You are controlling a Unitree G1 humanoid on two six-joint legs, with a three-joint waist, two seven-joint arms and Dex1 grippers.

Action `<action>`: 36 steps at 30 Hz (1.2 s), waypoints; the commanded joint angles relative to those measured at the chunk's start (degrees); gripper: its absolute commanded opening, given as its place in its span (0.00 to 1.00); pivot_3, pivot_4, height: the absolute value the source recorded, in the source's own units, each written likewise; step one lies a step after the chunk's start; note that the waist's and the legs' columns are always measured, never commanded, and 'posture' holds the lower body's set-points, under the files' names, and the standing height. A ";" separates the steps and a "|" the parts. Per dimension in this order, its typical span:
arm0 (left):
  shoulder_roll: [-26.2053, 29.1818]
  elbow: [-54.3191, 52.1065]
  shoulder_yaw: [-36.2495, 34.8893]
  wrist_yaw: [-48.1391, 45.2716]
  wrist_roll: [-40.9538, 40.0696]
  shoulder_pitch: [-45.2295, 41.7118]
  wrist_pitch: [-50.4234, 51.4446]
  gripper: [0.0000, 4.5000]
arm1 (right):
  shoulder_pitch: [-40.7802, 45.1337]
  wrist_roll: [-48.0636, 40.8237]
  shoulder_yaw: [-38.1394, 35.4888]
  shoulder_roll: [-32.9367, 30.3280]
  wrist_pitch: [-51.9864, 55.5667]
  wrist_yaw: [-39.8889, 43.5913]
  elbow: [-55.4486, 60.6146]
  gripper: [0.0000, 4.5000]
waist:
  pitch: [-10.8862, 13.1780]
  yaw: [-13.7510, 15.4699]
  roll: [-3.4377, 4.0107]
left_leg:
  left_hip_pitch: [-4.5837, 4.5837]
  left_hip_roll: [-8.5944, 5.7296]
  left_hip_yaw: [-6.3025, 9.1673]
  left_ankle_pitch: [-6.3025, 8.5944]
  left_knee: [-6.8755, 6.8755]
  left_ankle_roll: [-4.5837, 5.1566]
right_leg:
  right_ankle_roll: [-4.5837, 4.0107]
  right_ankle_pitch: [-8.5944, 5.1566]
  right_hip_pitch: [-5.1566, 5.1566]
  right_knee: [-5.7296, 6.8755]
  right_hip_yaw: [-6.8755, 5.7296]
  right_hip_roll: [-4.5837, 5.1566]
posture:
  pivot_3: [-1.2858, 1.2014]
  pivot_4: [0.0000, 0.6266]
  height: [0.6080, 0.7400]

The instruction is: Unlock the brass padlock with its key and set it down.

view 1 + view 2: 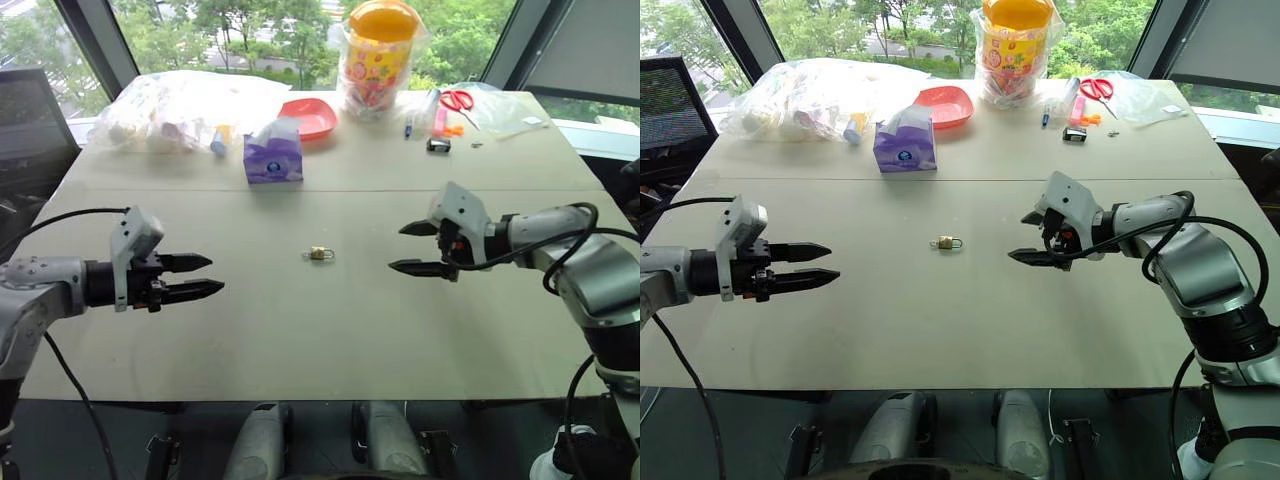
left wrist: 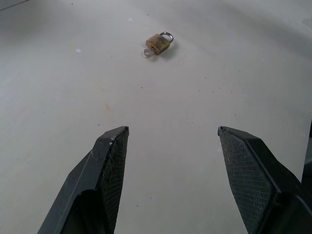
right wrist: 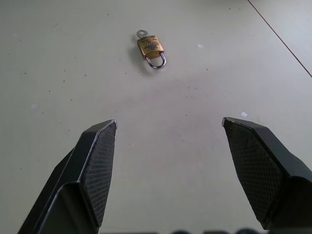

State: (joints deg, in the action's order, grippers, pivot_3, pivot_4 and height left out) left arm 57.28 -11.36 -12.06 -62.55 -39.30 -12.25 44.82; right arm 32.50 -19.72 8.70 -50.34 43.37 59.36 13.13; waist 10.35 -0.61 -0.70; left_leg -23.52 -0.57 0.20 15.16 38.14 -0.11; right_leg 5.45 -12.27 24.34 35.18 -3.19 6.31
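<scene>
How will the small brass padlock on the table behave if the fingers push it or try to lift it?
The brass padlock lies flat on the smooth table, so a push would probably slide it, not roll it. It looks rigid and shiny, so it may slip from the fingers. The key at its base may catch or swing.

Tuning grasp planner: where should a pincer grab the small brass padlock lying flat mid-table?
Probably pinch the small brass padlock across its gold body's two long edges, coming from above. It lies flat on the beige table, the thin silver shackle at one end, the key at the other.
</scene>
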 commanded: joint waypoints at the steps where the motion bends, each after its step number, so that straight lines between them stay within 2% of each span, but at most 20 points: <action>1: -0.83 0.58 0.77 -0.15 0.41 -1.66 -0.79 0.67 | 1.00 0.35 -0.23 0.79 -0.74 -0.68 1.25 0.80 | 0.01 0.04 0.02 | 0.00 0.00 0.00 0.00 0.00 0.00 | 0.00 0.00 0.00 0.00 0.00 0.00 | 0.52 0.24 1.00; 15: -2.31 -0.86 1.82 0.54 0.66 -1.79 -0.75 0.67 | 0.92 1.49 1.21 2.74 -0.36 -2.38 1.17 0.80 | 0.04 0.03 0.00 | -0.03 0.00 -0.04 0.00 0.00 0.00 | 0.01 0.01 0.00 -0.02 0.01 0.02 | 0.52 0.24 1.00; 21: -2.16 0.04 3.39 -0.77 1.94 -3.72 -1.73 0.67 | 4.11 4.35 6.00 5.93 -1.34 -2.85 -0.66 0.80 | 0.04 -0.05 0.00 | -0.03 0.00 -0.04 0.00 0.00 0.00 | 0.01 0.01 0.01 -0.02 0.01 0.01 | 0.52 0.24 1.00; 26: 0.68 1.83 5.38 -5.32 3.43 -7.15 -2.71 0.67 | 11.34 8.68 13.04 14.16 -3.40 -3.03 -8.98 0.80 | 0.05 -0.30 0.00 | -0.02 0.09 -0.05 0.00 0.01 0.00 | -0.02 0.04 0.03 0.01 0.04 -0.15 | 0.52 0.24 1.00; 29: 2.54 1.68 6.04 -7.60 3.88 -7.53 -3.03 0.67 | 16.74 12.45 17.49 20.23 -7.29 -2.59 -18.79 0.80 | 0.07 -0.37 0.04 | -0.02 0.18 -0.03 0.00 -0.01 0.00 | -0.02 0.04 0.04 0.01 0.07 -0.32 | 0.52 0.24 1.00; 36: -0.06 -0.59 4.91 -4.31 3.85 -4.70 -3.06 0.67 | 23.74 18.11 20.17 27.88 -13.79 -1.61 -36.59 0.80 | 0.10 -0.12 0.08 | -0.03 0.25 -0.03 0.00 -0.03 -0.01 | 0.13 0.14 0.08 0.05 0.12 -0.42 | 0.52 0.24 1.00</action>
State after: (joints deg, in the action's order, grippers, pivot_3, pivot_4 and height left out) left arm 57.45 -9.82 -5.60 -67.66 -35.02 -17.21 41.96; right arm 54.65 -2.80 29.06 -22.71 31.37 57.11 -21.69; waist 10.45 -0.73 -0.62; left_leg -23.55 -0.31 0.16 15.15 38.11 -0.12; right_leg 5.59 -12.12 24.42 35.22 -3.06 5.90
